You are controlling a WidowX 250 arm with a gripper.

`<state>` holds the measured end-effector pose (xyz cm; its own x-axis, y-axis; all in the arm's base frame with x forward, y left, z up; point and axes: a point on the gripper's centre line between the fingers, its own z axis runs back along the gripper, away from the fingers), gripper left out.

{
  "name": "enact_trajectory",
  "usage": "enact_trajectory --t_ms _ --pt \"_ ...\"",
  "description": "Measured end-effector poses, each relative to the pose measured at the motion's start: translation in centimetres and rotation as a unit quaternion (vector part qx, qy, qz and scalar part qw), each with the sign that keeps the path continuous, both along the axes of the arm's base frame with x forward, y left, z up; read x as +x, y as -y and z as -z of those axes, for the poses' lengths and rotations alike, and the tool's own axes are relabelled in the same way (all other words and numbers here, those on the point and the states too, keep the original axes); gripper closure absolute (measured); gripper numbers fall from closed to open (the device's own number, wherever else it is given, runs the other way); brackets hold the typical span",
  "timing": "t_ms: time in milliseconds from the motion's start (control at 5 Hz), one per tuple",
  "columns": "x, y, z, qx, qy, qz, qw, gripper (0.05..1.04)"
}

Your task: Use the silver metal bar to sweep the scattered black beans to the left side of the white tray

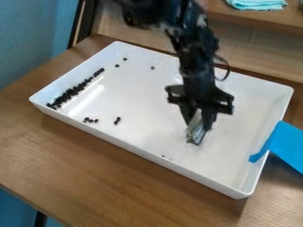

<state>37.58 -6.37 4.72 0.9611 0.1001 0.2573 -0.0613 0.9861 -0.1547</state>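
In our black gripper (199,126), the fingers clench a pale grey object (195,134) (its exact shape we cannot tell), low inside the white, raised-rim rectangular tray (139,104). Small black pellets (72,91) cluster leftward; a blue strip (287,145) overlaps the right rim. Beneath, our brown wooden worktop (89,166) ends lower left.

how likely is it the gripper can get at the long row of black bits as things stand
Probably yes: the gripper hangs inside the tray, with nothing tall between it and the row. The pale thing at its tip and the wall close by the row could hinder it.
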Motion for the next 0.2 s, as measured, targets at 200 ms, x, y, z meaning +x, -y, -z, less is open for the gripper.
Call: enact_trajectory --t_ms 200 --pt "0.81 0.31 -0.35 -0.029 0.003 -0.031 0.9991 0.329"
